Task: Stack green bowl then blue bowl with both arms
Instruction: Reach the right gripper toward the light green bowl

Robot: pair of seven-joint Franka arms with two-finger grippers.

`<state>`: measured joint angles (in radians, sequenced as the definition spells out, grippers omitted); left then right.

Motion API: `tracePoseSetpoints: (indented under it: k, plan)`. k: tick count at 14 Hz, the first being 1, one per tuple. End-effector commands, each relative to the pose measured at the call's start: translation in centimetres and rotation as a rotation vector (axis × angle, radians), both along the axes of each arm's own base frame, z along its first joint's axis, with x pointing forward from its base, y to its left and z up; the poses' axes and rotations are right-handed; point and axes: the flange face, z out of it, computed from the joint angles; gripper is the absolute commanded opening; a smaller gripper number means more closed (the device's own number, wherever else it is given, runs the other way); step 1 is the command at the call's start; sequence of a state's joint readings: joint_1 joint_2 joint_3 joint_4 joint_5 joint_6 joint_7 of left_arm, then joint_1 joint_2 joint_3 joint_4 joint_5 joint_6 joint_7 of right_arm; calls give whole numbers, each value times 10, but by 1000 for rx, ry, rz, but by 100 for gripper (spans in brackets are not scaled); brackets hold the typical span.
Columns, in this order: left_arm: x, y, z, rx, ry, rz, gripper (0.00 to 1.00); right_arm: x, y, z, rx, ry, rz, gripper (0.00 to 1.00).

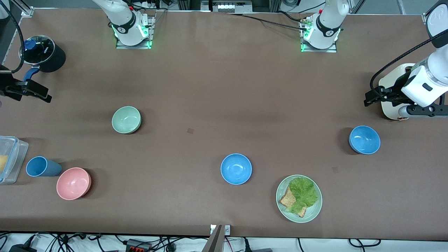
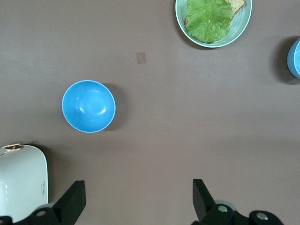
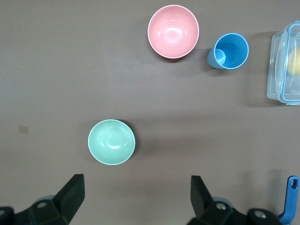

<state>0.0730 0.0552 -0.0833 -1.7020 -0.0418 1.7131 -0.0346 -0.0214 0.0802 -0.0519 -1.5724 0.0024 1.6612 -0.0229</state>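
Left tool: you had the left tool (image 2: 136, 201) spread wide and empty, up in the air at the left arm's end of the table (image 1: 217, 87), over a white appliance (image 1: 393, 92).
Right tool: your right tool (image 3: 136, 199) hung just as wide apart, holding nothing, at the right arm's end, close by a black pot with a glass lid (image 1: 42, 52).
Green bowl: you could see the green bowl (image 1: 126, 119) upright on the table toward the right arm's end, directly under the right wrist camera.
Blue bowl: one blue bowl (image 1: 364, 139) sat near the left tool, nearer the front camera than the appliance; a second blue bowl (image 1: 236, 168) stood mid-table, nearer the camera still.
Plate: you had a pale green plate (image 1: 315, 210) with bread and lettuce just beside the mid-table bowl.
Others: a pink bowl (image 1: 73, 183), a blue cup (image 1: 42, 166) standing upright, and a clear container (image 1: 10, 159) sat together at the right arm's end.
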Motion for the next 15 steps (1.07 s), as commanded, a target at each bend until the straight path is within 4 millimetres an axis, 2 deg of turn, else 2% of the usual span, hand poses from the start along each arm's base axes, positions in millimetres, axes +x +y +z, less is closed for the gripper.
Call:
tracePoseSetpoints:
  k: [1,6,8,10,12,15]
  plan:
    - [4,1,4,0,7,4,100,-9,1,6,-7,-2,5,100]
    - [4,1,7,10,1,11,100,-9,1,7,-8,-3,19,100]
    - [10,4,4,9,2,18,100,-6,0,-1,-6,8,17,100]
    - [12,5,6,8,-2,18,100,5,0,-29,-6,52,19,100]
    - [13,5,7,8,-5,18,100,19,2,-78,-4,109,23,100]
    - [13,2,7,8,-5,15,100,27,26,-144,-6,161,60,100]
